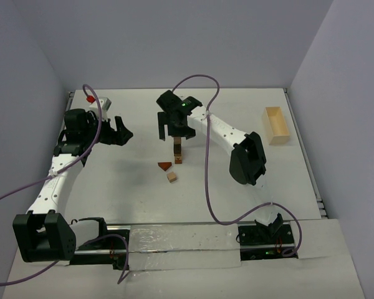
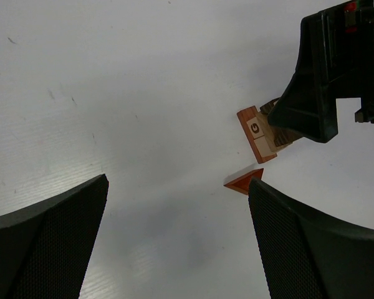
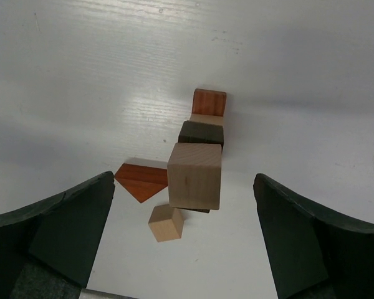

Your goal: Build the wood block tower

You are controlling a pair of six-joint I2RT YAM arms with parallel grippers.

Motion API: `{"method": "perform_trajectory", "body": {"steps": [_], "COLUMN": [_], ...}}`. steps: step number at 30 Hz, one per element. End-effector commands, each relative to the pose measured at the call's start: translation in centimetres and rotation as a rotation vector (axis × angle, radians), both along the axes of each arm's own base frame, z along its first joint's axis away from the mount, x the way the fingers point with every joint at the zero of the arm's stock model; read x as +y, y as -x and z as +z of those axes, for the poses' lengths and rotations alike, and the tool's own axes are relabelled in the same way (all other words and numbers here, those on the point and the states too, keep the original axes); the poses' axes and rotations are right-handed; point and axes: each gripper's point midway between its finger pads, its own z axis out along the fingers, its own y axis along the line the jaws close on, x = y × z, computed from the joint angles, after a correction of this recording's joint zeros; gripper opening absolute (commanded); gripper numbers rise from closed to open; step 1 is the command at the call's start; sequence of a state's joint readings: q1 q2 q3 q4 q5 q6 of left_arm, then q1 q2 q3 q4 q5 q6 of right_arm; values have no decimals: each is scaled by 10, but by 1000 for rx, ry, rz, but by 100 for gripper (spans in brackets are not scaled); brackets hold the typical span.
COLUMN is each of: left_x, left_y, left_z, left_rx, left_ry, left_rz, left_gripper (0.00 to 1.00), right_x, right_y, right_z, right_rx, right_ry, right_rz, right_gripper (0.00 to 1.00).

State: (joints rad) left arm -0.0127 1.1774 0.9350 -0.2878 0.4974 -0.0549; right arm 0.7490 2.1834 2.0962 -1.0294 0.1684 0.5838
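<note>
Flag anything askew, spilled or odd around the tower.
Nothing is toppled or damaged. The tower stands. The only strays are a wedge and a small cube, which lie loose beside its base, not yet stacked.

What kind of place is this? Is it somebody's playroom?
Probably not a playroom; it looks like a robot test bench in a lab. Two robot arms trailing purple cables are bolted to a white table boxed in by plain walls, with a small wood block tower on it.
</note>
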Motion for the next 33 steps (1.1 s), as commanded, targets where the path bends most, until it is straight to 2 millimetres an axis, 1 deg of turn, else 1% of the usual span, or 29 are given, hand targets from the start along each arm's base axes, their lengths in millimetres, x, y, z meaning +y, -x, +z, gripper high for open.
{"method": "perform_trajectory", "body": {"steps": [1, 3, 5, 7, 8, 9, 11, 12, 13, 14, 15, 16, 17, 19, 20, 21, 22, 23, 24, 26, 28, 30, 33], "left_x": [-7, -12, -21, -30, -30, -35, -38, -47, -54, -56, -63, -81, -90, -102, -113, -118, -124, -128, -131, -134, -139, -145, -151], "left_y": [5, 17, 30, 52, 58, 70, 79, 91, 99, 102, 106, 120, 123, 127, 134, 137, 137, 139, 137, 135, 128, 122, 118], "left_z": [34, 38, 41, 36, 32, 26, 15, 7, 0, -4, -11, -21, -26, -44, -51, -60, -72, -81, -90, -99, -108, -113, -116], "left_rx": [-91, -110, -113, -114, -110, -107, -102, -103, -98, -94, -86, -74, -74, -36, -15, 25, 69, 96, 122, 140, 157, 156, 155], "left_ry": [27, 22, 45, 51, 40, 31, -15, -43, -63, -83, -107, -138, -170, -230, -250, -274, -299, -320, -339, -367, -377, -383, -381], "left_rz": [-117, -188, -259, -350, -359, -391, -398, -436, -454, -452, -465, -524, -543, -579, -622, -644, -668, -688, -694, -695, -685, -671, -650], "left_gripper": [99, 99, 99, 99, 99, 99, 99, 99, 98, 97, 95, 91, 89, 84, 82, 79, 75, 72, 70, 68, 66, 66, 65], "right_x": [18, 17, 12, 2, 0, -10, -21, -29, -37, -43, -52, -69, -81, -104, -122, -134, -148, -168, -178, -201, -210, -218, -221], "right_y": [9, 16, 25, 37, 39, 42, 45, 48, 49, 48, 46, 43, 39, 31, 25, 23, 21, 17, 16, 16, 18, 20, 20], "right_z": [52, 72, 86, 105, 101, 126, 145, 162, 172, 178, 184, 195, 200, 205, 206, 210, 210, 213, 211, 216, 210, 211, 211], "right_rx": [-93, -128, -146, -183, -176, -241, -297, -342, -380, -405, -432, -477, -497, -516, -520, -525, -518, -525, -523, -545, -539, -553, -554], "right_ry": [-110, -136, -153, -173, -165, -178, -184, -199, -195, -187, -177, -166, -152, -145, -141, -154, -164, -164, -156, -149, -142, -145, -147], "right_rz": [87, 118, 144, 172, 172, 182, 181, 181, 180, 174, 154, 122, 101, 50, 6, -18, -47, -95, -117, -169, -190, -207, -218], "right_gripper": [100, 100, 100, 100, 100, 100, 100, 100, 100, 100, 100, 100, 100, 100, 100, 100, 100, 100, 100, 100, 100, 100, 100]}}
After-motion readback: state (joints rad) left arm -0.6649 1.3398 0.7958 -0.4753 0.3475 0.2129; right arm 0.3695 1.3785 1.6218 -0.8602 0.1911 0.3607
